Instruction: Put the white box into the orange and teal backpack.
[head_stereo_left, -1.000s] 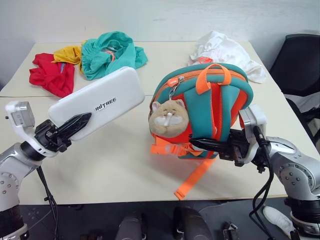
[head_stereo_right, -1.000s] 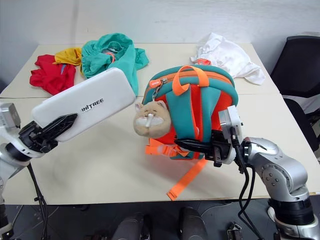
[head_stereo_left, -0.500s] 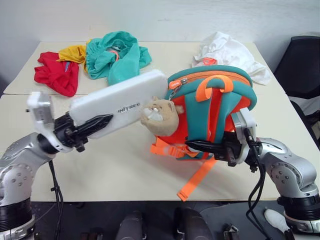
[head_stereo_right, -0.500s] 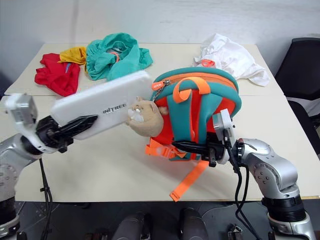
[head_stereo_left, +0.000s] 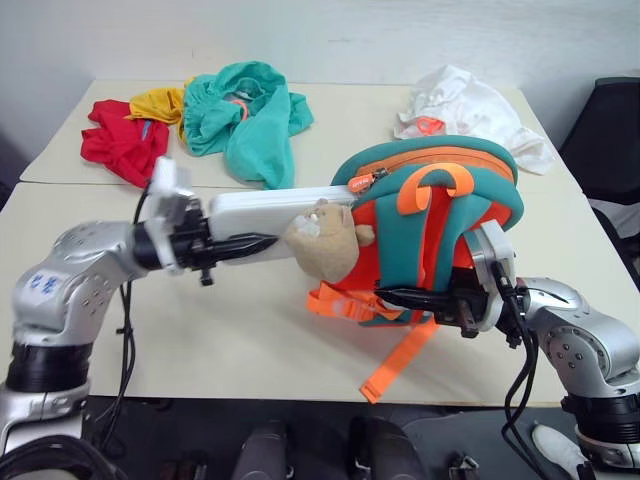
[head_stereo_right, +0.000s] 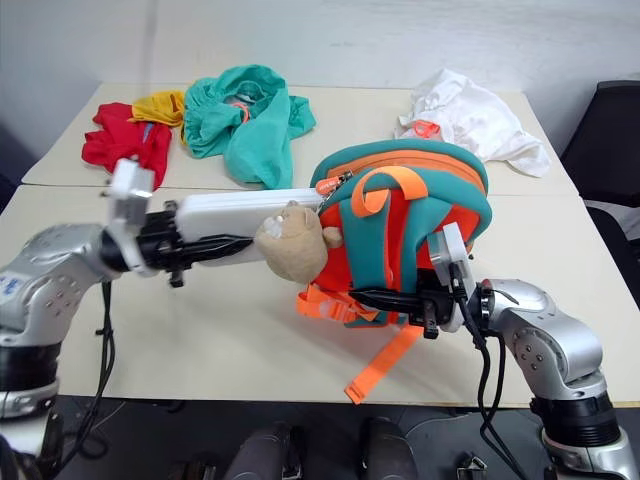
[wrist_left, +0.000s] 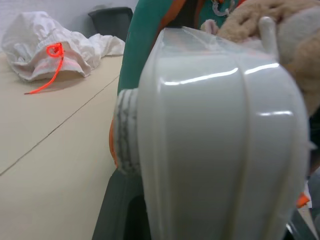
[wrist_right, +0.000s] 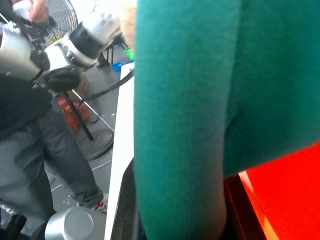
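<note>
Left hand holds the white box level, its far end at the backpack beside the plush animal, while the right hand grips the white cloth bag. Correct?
Not quite. The right hand grips the orange and teal backpack, not the white cloth bag, which lies untouched at the table's far side; the left eye view shows it. The left hand holding the white box by the plush animal is right.

A pale beige worktop is set against a plain white wall; a black chair is seen beside the worktop; dark floor lies below it.
</note>
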